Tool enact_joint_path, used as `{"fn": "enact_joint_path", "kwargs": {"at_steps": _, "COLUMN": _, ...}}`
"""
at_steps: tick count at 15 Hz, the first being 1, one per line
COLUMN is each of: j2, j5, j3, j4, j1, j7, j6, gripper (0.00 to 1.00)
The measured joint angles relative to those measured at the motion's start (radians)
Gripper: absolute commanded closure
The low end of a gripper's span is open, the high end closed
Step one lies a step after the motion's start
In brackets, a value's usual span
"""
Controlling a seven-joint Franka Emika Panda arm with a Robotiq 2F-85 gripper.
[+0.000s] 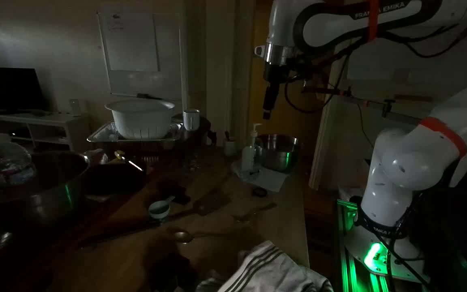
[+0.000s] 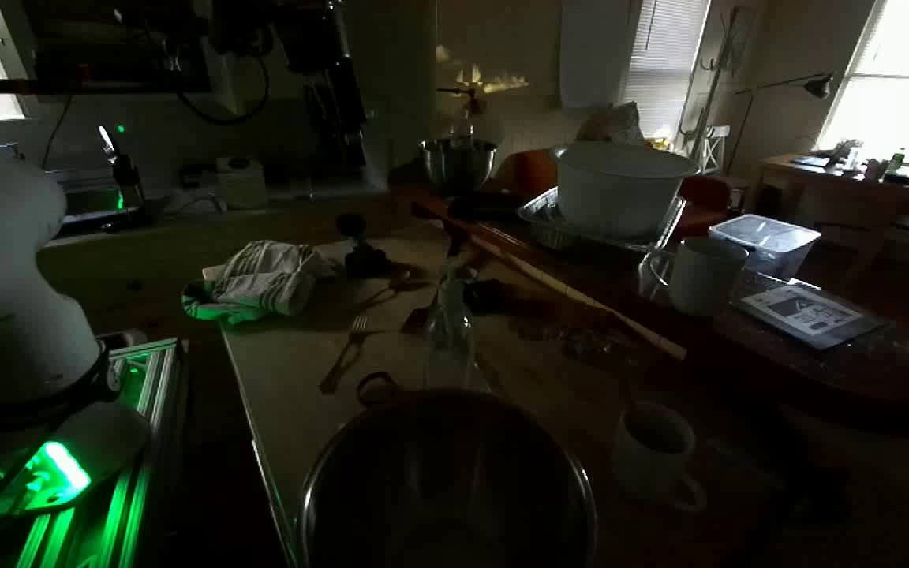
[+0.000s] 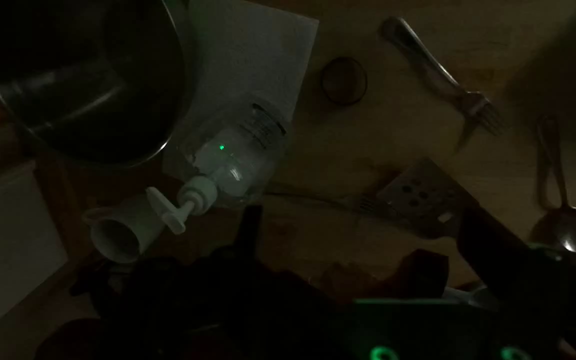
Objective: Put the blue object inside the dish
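Gripper: one, dark, pointing down, well above the wooden table; jaws wide apart in the wrist view.
Spatula: one, holed blade, lying flat; handle end hidden behind the gripper in the wrist view.
Second item, fork: tines just beside the spatula blade.
Small cup: one, pale blue-grey, short handle, mouth up; the blue object of the task. On the table near the spatula, well apart from the gripper.
Spoon: one, metal, near the cup.
Black ring: one, on the table, near the sheet.
Pump bottle: one, clear, upright on a white sheet.
Steel bowl: one, just beside the pump bottle.
White mug: one, near the steel bowl.
Striped cloth: one, crumpled, at the table's edge.
White basin: one, resting in a foil tray.
Large pot: one, steel.
Television: one, screen dark.
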State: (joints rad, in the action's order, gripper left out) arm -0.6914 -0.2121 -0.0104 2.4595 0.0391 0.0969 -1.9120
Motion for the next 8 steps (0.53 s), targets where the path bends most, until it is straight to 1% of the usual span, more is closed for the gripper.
{"fn": "enact_joint_path", "kwargs": {"at_steps": 2, "j2": 0.0, "j5": 0.0, "j3": 0.0, "j4": 0.0, "j1": 0.0, "j7": 0.0, "j6": 0.0, "gripper": 0.0}}
{"fn": "enact_joint_path", "kwargs": {"at_steps": 4, "j2": 0.002, "j5": 0.0, "j3": -0.001, "j4": 0.002, "j1": -0.001, "j7": -0.029, "j6": -0.014, "gripper": 0.0}}
{"fn": "enact_joint_path", "kwargs": {"at_steps": 8, "j2": 0.034, "j5": 0.027, "j3": -0.027, "j4": 0.042, "j1": -0.013, "j7": -0.127, "j6": -0.147, "gripper": 0.0}}
